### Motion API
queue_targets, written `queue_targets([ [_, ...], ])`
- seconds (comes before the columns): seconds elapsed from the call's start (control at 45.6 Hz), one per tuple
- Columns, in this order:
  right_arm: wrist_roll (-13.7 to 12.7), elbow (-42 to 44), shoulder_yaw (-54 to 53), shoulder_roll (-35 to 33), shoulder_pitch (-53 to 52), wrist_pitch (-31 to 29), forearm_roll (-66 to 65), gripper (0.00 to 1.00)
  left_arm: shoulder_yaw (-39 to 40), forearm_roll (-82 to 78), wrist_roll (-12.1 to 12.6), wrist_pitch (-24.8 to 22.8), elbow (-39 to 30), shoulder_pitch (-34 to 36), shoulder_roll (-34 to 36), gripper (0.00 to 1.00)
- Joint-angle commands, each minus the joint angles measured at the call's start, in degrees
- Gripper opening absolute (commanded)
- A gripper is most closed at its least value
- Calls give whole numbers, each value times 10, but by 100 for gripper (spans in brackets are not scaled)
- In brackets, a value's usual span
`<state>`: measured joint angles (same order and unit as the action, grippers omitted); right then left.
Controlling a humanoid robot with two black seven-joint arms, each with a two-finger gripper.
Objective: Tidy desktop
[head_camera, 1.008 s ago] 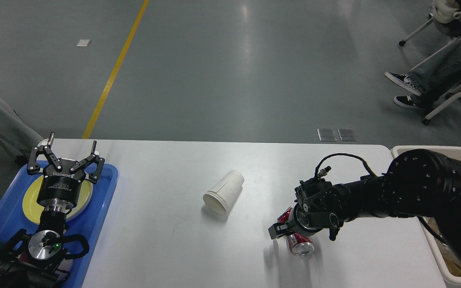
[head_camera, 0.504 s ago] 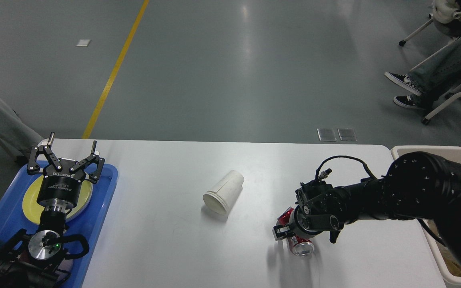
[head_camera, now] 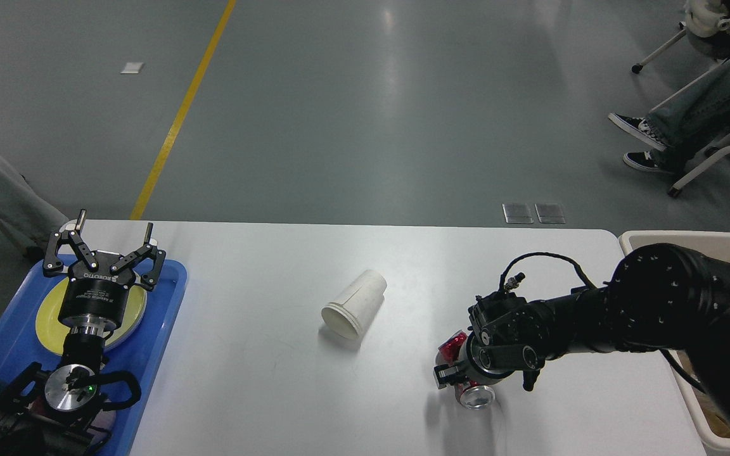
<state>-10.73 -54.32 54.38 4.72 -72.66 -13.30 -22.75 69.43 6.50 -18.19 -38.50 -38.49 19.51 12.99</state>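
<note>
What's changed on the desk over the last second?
The right gripper has edged down and slightly right onto the red can lying on the desktop, and its fingers now look closer around the can; whether it grips is unclear. The can's red end shows less. The left gripper, open over the yellow plate in the blue tray, and the tipped paper cup stayed put.

open desktop (head_camera: pixel 263 380) — tipped cup (head_camera: pixel 353 305) mid-table

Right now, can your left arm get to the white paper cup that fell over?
Probably yes. The left gripper hovers open over the blue tray, and only bare desktop lies between it and the cup.
</note>
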Motion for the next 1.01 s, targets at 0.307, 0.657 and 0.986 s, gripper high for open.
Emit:
queue_targets([
  [0.307,0,-24,-2,-10,-18,10,27,0,0,0,0,0,0,0,0,96],
  [0.657,1,-157,8,-88,-149,-2,57,0,0,0,0,0,0,0,-1,96],
  [0.986,8,-321,106,-181,-424,-131,125,0,0,0,0,0,0,-1,0,96],
])
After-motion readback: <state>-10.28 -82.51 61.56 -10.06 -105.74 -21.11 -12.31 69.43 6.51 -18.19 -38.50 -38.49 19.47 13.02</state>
